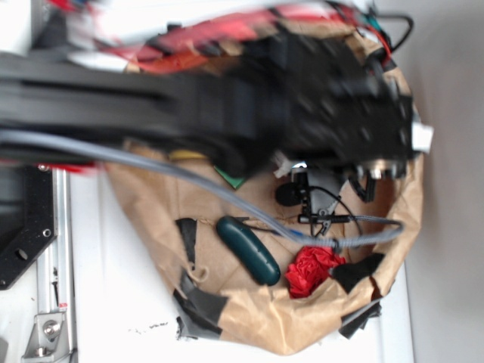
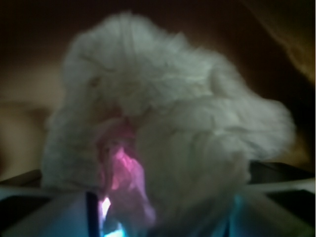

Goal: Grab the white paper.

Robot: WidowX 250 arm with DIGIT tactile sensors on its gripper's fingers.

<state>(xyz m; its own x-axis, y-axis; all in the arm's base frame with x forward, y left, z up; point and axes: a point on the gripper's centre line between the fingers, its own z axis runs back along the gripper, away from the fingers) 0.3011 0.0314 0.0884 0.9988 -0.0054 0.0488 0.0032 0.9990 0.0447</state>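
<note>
The white paper (image 2: 163, 113) fills most of the wrist view, a lumpy crumpled wad with a pink-lit fold low down. It sits between the two fingers of my gripper (image 2: 163, 219), whose pale fingertips (image 2: 59, 217) show at the bottom corners, pressed against the wad on both sides. In the exterior view my black arm (image 1: 340, 106) is blurred above the brown paper bag (image 1: 249, 318). There the arm hides the gripper and the wad.
Inside the bag lie a small red paper ball (image 1: 314, 270) and a dark green oblong object (image 1: 248, 249). Black tape (image 1: 198, 310) patches the bag's rim. A grey cable (image 1: 227, 197) crosses the bag. A metal rail (image 1: 57, 302) runs along the left.
</note>
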